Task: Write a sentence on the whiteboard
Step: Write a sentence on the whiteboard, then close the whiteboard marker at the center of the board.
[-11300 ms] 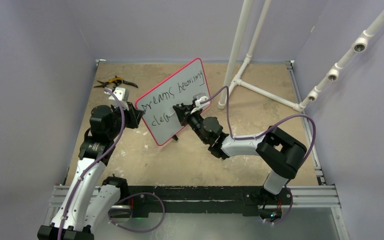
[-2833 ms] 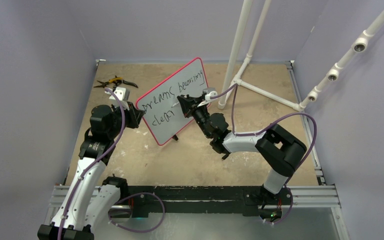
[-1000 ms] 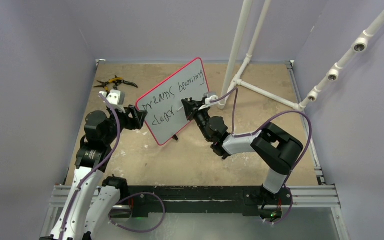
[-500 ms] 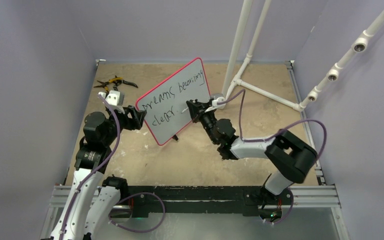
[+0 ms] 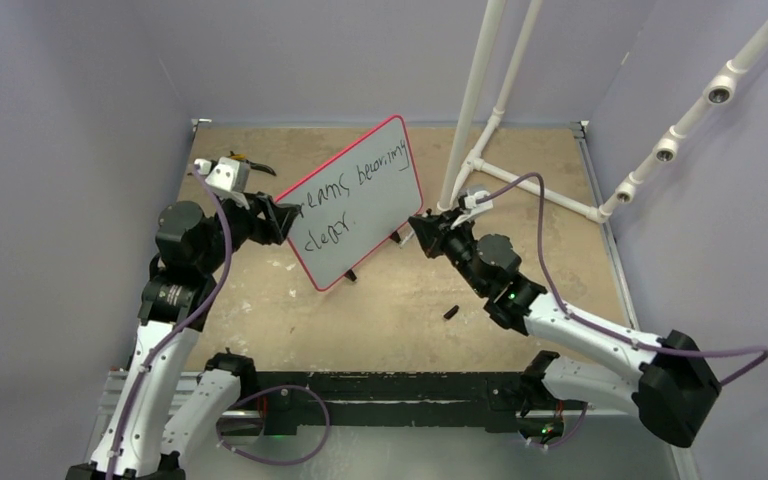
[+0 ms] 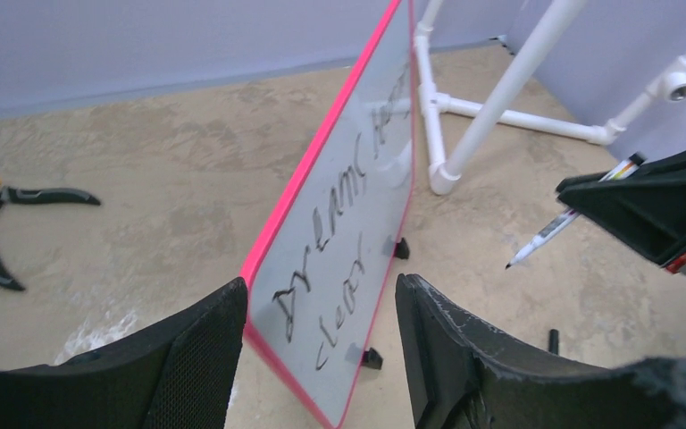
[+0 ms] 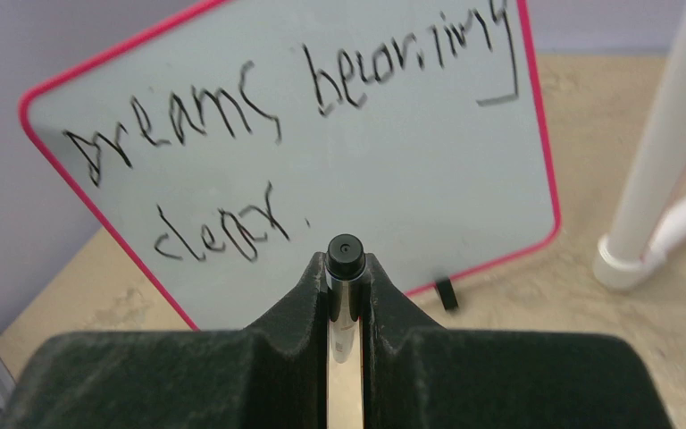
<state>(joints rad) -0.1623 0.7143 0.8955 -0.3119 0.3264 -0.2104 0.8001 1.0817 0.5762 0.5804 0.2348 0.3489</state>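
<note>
Scuffed tan table (image 5: 380,320) enclosed by lavender walls (image 5: 60,150); white pipe frame (image 5: 480,90) stands far right. The whiteboard (image 5: 372,235) stands upright mid-table, angled, bearing the sentence (image 7: 272,112) in two lines. Left gripper (image 5: 282,217) is near its left edge, jaws apart, unclamped. Right gripper (image 5: 422,228) is clenched on a marker (image 6: 572,214), tip clear of the board. Pliers (image 6: 0,223), plain in the left wrist view, are largely masked by that wrist overhead. Small black piece (image 5: 451,312) lies by the right arm.
</note>
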